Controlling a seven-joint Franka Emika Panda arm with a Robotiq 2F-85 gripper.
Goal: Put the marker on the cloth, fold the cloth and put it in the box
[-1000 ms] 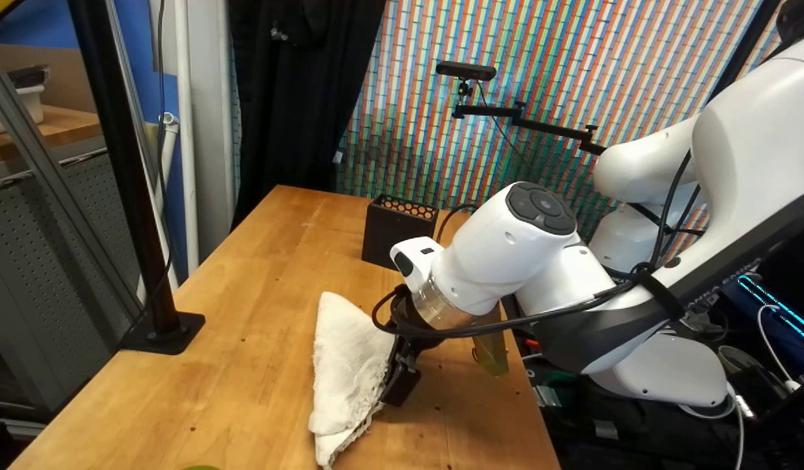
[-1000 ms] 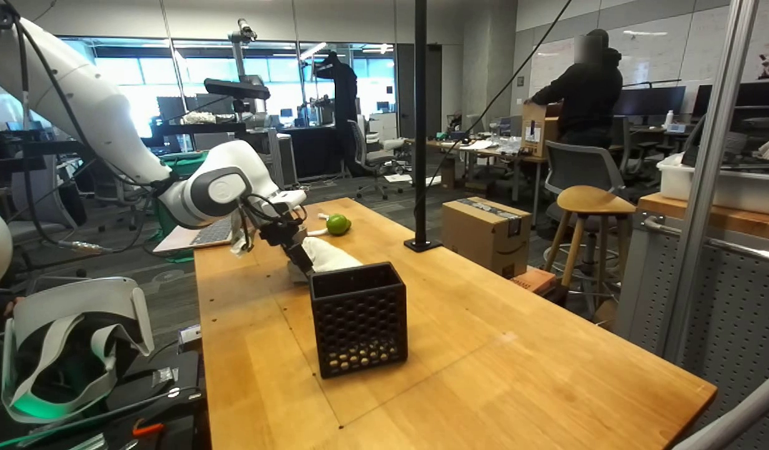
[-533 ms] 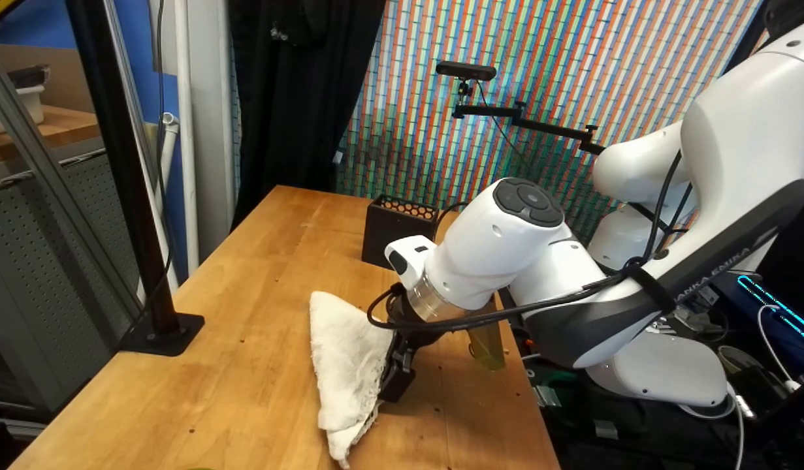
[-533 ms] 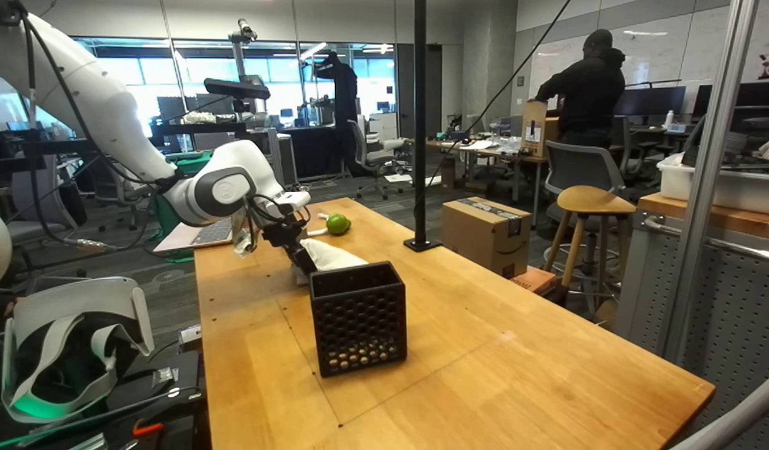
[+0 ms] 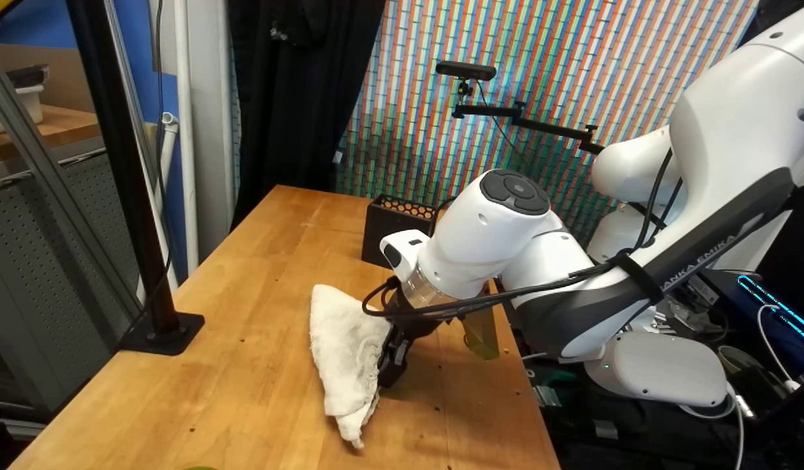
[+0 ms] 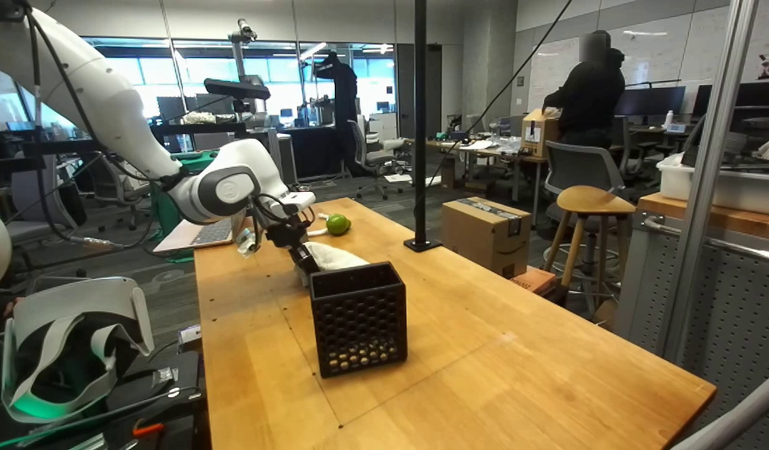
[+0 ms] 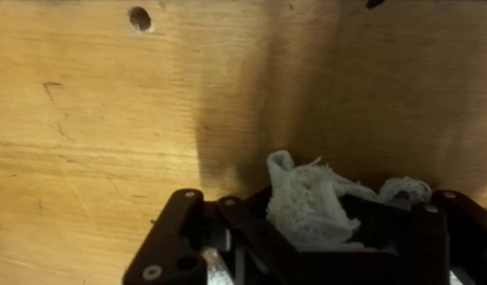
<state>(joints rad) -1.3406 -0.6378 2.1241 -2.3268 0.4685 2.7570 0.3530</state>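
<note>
While the gripper (image 5: 388,372) clenches a bunched edge of the cream cloth (image 5: 343,352), the rest spreads over the wooden table (image 5: 245,405), inside its edges, bare wood running from it to the black post (image 5: 128,176); the black box (image 6: 359,294) stands upright, apart from the cloth, with open room on either side.

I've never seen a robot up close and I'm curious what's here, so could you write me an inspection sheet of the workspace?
Surface: wooden table, marked and pitted.
Job's things: black box, upright, open-topped; cloth, rumpled, outside it; marker, nothing seen.
Clutter: round green object on the table.
Gripper: closed on part of the cloth.
Cables: black cables run along the arm.
Surroundings: person standing in the background; cardboard carton beside the table.
</note>
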